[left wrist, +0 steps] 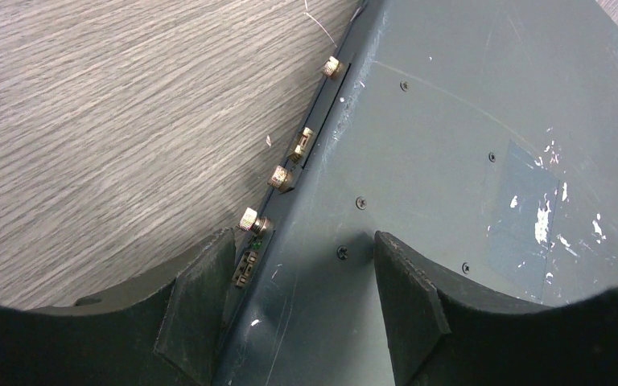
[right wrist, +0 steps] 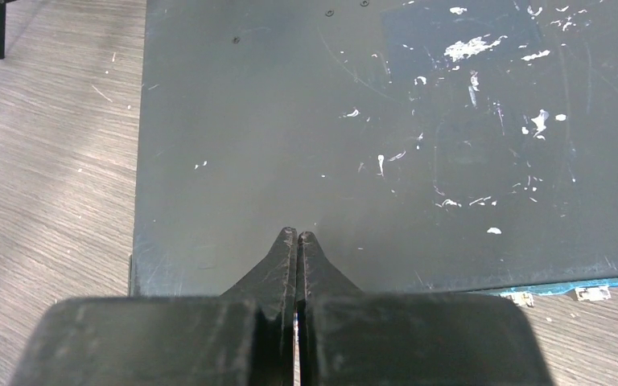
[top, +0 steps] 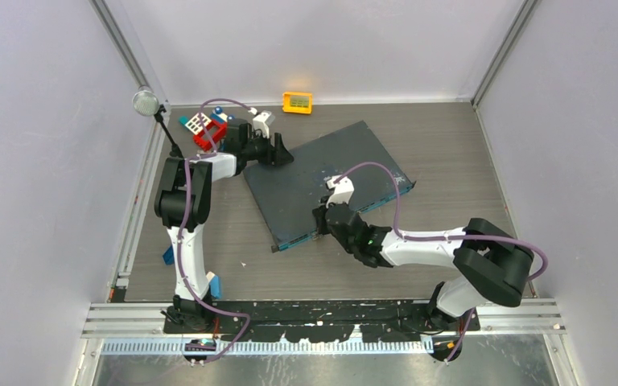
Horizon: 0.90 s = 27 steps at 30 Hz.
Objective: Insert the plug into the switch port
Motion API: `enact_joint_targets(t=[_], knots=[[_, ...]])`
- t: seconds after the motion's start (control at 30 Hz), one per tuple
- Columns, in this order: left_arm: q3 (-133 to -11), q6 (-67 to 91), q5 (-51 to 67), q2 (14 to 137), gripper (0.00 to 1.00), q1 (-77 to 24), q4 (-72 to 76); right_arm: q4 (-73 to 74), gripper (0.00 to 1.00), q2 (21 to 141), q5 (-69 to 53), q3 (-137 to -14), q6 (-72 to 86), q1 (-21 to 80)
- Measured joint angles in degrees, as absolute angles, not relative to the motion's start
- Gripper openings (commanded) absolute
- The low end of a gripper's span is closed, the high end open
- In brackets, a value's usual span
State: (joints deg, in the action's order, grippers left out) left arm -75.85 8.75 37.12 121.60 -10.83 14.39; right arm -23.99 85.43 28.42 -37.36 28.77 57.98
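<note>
Right gripper [right wrist: 298, 235] closed, holding nothing, tips over the box [right wrist: 273, 121] top near its teal front face [right wrist: 559, 284]. Arm bent, reaching left. Switch ports [right wrist: 592, 293] line that face, right of the tips. Left gripper [left wrist: 302, 245] open, astride the box's far edge, arm extended.

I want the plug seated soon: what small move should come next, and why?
Probably back the right pincer away from the grey box and open it: it is shut on nothing, and the open left pincer, straddling the box's back edge, holds no plug either.
</note>
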Motion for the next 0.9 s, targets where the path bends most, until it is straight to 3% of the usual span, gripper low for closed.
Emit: enact_joint_targets(t=[0.47,0.9], knots=[[-75.88,8.75,37.12,121.6,0.65,-10.83,14.37,-18.48,0.0,70.91,25.41,-26.3,29.54,60.51],[-75.9,8.73,37.12,121.6,0.65,-10.83,14.35,-20.16,0.01,83.85,26.17,-24.95,35.2,63.18]])
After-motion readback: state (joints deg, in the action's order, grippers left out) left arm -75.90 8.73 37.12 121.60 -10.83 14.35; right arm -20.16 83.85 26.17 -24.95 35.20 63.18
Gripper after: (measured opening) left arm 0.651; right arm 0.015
